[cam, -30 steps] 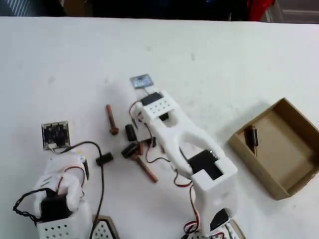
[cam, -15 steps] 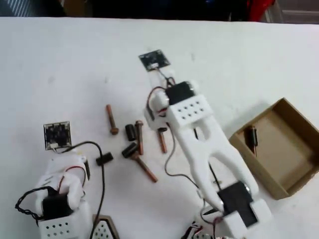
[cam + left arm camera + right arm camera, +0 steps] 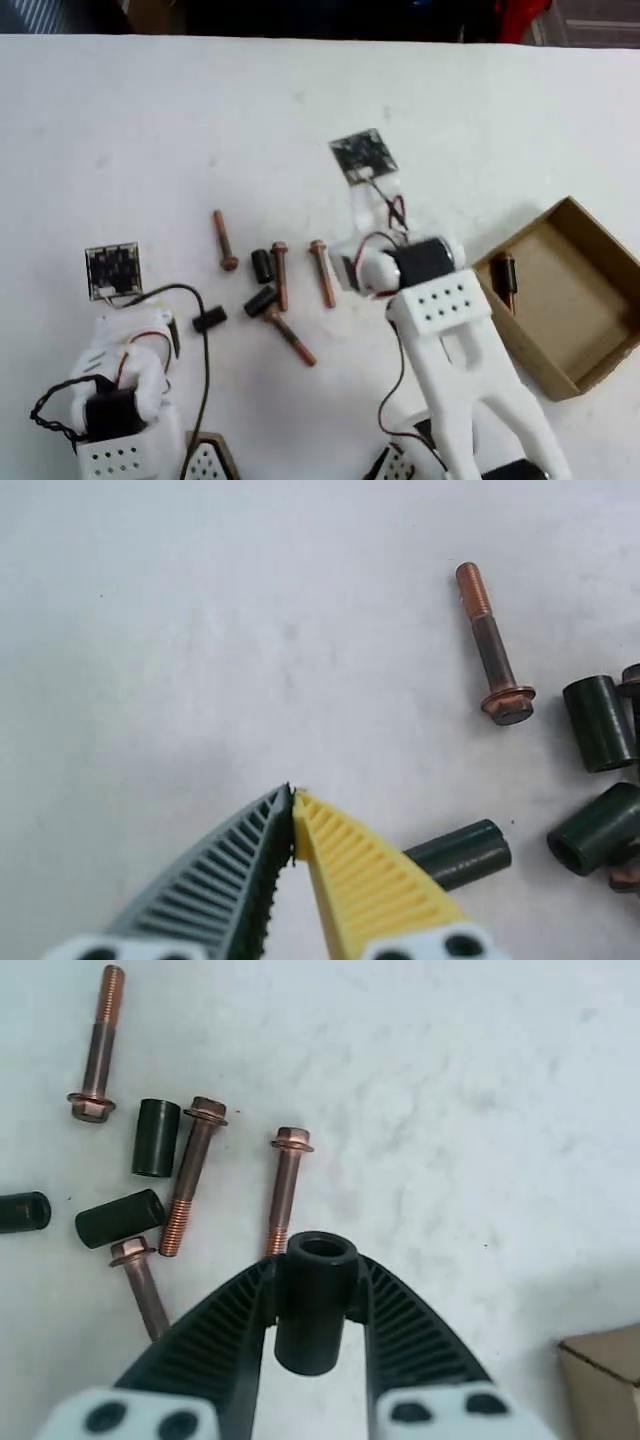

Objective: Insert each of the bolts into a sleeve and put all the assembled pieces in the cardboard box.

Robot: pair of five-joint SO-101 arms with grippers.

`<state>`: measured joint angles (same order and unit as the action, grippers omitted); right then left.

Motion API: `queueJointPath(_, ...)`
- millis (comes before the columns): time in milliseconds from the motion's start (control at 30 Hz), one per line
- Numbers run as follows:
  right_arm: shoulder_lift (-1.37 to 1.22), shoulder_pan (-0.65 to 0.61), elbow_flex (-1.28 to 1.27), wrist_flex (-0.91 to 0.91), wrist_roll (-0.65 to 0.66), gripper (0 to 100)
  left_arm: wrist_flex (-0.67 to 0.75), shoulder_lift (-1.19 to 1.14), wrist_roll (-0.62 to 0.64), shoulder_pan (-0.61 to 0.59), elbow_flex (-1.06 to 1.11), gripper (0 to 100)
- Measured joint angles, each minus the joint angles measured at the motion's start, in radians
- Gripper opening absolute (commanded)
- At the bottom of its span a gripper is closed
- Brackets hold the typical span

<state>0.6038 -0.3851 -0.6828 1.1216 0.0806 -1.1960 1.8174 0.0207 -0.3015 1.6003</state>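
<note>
The right claw [image 3: 317, 1278] grips a sleeve [image 3: 316, 1310] across its sides, just right of centre in the high view. Pushing a bolt [image 3: 285, 1190] in could pivot or slip the sleeve. The left claw [image 3: 293, 808] rests closed and empty, lower left. The high view adds the box [image 3: 575, 300] at the right edge with one piece [image 3: 507, 275] inside — the right wrist view shows the sleeve's open bore.

A white worktop [image 3: 120, 110] carries four copper-coloured metal bolts [image 3: 222, 240] and three short black cylindrical sleeves [image 3: 262, 265], scattered close together around its middle. An open brown cardboard box [image 3: 570, 300] sits near its right edge.
</note>
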Motion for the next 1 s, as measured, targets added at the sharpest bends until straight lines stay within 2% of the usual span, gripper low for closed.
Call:
queueJointPath(233,0.046,0.051,-0.166,-0.104,0.0,1.8,0.0,0.0,0.0,0.089,-0.032,2)
queueJointPath(400,0.054,0.051,-0.253,-0.184,0.0,1.8,-0.021,-0.002,0.0,0.098,-0.104,2)
queueJointPath(700,0.054,0.091,-0.264,-0.199,0.0,1.9,-0.068,-0.003,-0.02,0.098,-0.209,2)
queueJointPath(833,0.054,0.098,-0.264,-0.199,0.0,1.9,-0.058,-0.132,-0.025,0.118,-0.233,2)
queueJointPath(1000,0.054,0.106,-0.272,-0.203,0.0,1.9,-0.04,-0.382,0.009,0.178,-0.387,2)
